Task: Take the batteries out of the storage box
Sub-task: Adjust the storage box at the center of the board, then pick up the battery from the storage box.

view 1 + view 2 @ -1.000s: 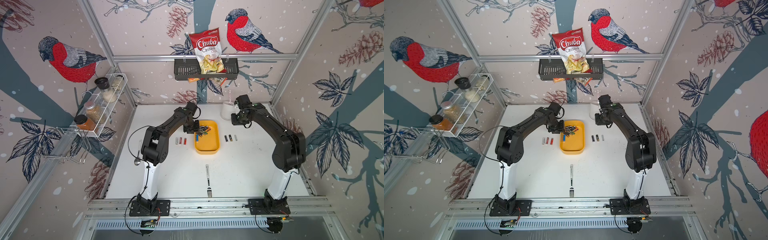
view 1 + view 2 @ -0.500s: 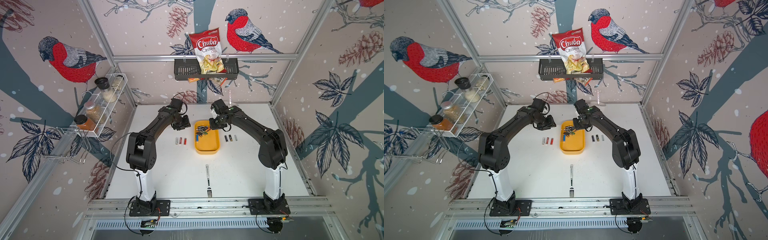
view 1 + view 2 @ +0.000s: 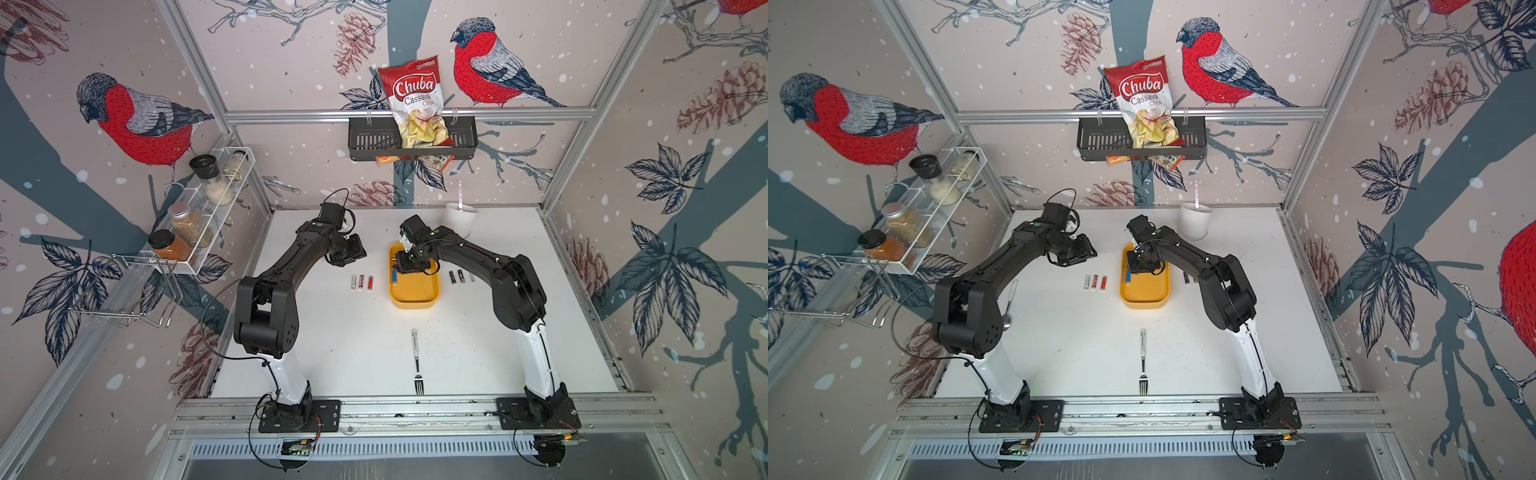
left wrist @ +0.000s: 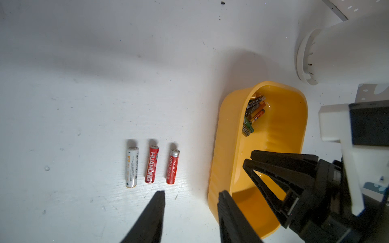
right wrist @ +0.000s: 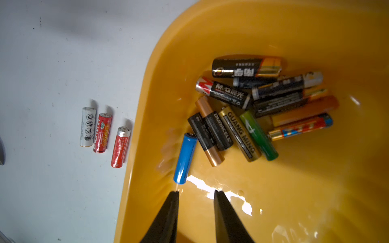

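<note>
**Both grippers empty; most batteries lie in the box**

The left gripper [image 4: 192, 194] hangs over the white table [image 3: 353, 353], its fingers moderately spread with nothing between them. Near it a row of three batteries [image 3: 361, 282], one silver and two red, lies side by side on the table, close to the storage box [image 3: 415, 301] but not touching it. The yellow box sits mid-table between the arms. A heap of batteries [image 5: 242, 117] lies at its far end, with a blue battery [image 5: 185, 155] along the left wall. The right gripper [image 5: 195, 191] hovers inside the box, fingers narrowly parted and empty, tips just short of the blue battery. Right of the box, three more batteries [image 3: 460, 276] lie on the table.
</note>
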`<state>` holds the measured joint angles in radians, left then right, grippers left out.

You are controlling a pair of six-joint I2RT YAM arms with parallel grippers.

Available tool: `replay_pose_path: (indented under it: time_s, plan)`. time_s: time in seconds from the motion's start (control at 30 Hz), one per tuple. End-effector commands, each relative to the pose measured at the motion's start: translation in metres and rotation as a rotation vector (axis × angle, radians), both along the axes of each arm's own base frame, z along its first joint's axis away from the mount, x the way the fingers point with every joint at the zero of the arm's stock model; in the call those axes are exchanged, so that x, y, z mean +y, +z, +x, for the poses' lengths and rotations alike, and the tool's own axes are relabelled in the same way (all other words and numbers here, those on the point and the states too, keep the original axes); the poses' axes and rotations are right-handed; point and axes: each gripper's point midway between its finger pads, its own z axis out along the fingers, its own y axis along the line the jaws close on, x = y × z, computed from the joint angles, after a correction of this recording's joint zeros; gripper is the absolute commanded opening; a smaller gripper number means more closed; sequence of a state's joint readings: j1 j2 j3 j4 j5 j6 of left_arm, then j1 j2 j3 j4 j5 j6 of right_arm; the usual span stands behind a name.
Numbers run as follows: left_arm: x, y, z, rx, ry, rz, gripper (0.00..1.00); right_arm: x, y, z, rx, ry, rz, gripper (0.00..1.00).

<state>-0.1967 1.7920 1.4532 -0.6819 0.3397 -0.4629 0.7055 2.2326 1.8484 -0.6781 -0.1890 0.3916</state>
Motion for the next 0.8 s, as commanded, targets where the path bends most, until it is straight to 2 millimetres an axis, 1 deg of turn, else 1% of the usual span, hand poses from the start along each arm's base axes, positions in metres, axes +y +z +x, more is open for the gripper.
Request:
replay_pose_path:
  time_s: [0.0,0.2,0.47,0.77]
  plan:
    - [0.000,0.004,0.003,-0.039,-0.017,-0.007,0.46,0.012,-0.005,0.002,0.007,0.004,0.033,0.35]
    - [0.005,0.001,-0.001,-0.034,-0.012,-0.004,0.46,0.016,-0.018,0.001,0.021,0.011,0.026,0.35]
    - [0.006,-0.004,-0.007,-0.024,-0.012,-0.004,0.45,0.021,-0.030,-0.002,0.036,0.021,0.021,0.35]
    - [0.008,-0.003,-0.007,-0.027,-0.007,0.000,0.45,0.012,-0.040,-0.004,0.014,0.034,-0.080,0.35]
